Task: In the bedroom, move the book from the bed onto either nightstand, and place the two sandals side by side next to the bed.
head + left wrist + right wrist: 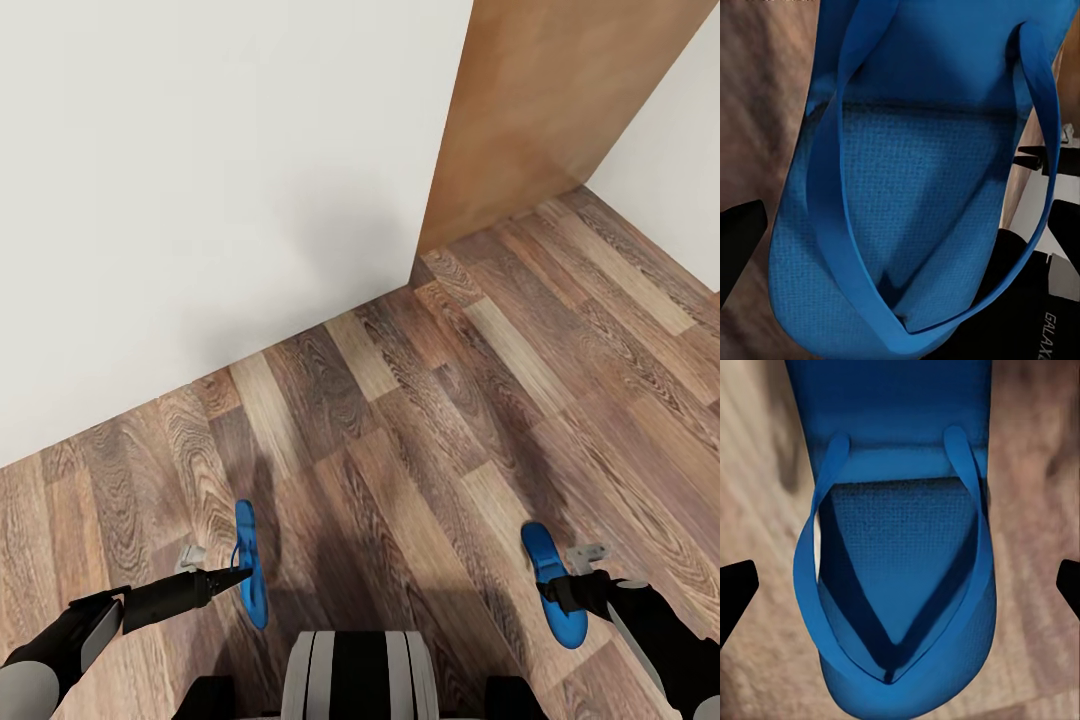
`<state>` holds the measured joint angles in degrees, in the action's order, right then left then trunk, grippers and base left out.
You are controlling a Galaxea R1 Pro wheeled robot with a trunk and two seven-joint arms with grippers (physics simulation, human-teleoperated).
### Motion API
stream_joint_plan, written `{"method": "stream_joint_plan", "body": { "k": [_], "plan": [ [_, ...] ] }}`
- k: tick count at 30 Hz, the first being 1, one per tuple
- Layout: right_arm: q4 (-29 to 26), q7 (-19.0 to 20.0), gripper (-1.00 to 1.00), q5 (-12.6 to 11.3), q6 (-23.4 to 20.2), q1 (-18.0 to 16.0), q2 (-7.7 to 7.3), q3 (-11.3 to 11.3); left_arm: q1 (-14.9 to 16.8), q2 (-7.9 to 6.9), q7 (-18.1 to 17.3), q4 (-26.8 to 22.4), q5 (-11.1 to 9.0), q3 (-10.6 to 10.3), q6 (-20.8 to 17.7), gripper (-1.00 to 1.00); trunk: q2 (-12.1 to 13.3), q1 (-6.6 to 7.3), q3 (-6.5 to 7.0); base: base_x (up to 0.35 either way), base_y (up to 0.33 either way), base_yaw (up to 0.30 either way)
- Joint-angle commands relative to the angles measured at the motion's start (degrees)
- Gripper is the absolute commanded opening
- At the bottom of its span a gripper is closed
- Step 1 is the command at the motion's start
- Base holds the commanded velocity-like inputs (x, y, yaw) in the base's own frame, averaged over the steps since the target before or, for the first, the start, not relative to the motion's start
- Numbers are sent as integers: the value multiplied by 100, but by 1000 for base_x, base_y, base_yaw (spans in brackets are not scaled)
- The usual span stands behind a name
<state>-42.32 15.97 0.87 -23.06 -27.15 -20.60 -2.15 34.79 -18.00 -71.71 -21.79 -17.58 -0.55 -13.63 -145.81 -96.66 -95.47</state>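
While I carry one blue sandal (pixel 250 565) clamped in the left gripper (pixel 236 574) and one sandal (pixel 553 583) in the right gripper (pixel 556 590) near the wooden door (pixel 540 110), placing both and the book remains.

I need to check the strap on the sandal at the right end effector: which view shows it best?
The right wrist view: the right sandal appears close up, thong strap fully traced. The head view shows it small, partly behind the right end effector.
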Motion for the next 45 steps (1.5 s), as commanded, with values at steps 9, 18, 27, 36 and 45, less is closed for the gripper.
{"method": "stream_joint_plan", "body": {
  "k": [9, 18, 27, 36, 45],
  "plan": [
    [-7, 12, 100, 10, -27, -1, -5, -13, 1, -2, -18, 0, -26, -7, -61, -100, -1, 1, -3, 0, 0, 0],
    [-4, 12, 100, 10, -24, -1, -5, -13, 1, -2, -18, -1, -26, -7, -61, -100, -8, -12, -114, 0, 0, 0],
    [-5, 12, 100, 10, -23, -1, -5, -13, 1, -2, -18, -1, -26, -7, -62, -100, -9, -15, -136, 0, 0, 0],
    [-4, 6, 100, 10, -23, -1, -5, -13, 1, -2, -18, -1, -26, -5, -63, -100, -13, -22, -202, 0, 0, 0],
    [-4, 3, 100, 10, -23, -1, -5, -13, 1, -3, -18, 1, -26, -6, -67, -100, -15, -25, -225, 0, 0, 0]
  ]
}}
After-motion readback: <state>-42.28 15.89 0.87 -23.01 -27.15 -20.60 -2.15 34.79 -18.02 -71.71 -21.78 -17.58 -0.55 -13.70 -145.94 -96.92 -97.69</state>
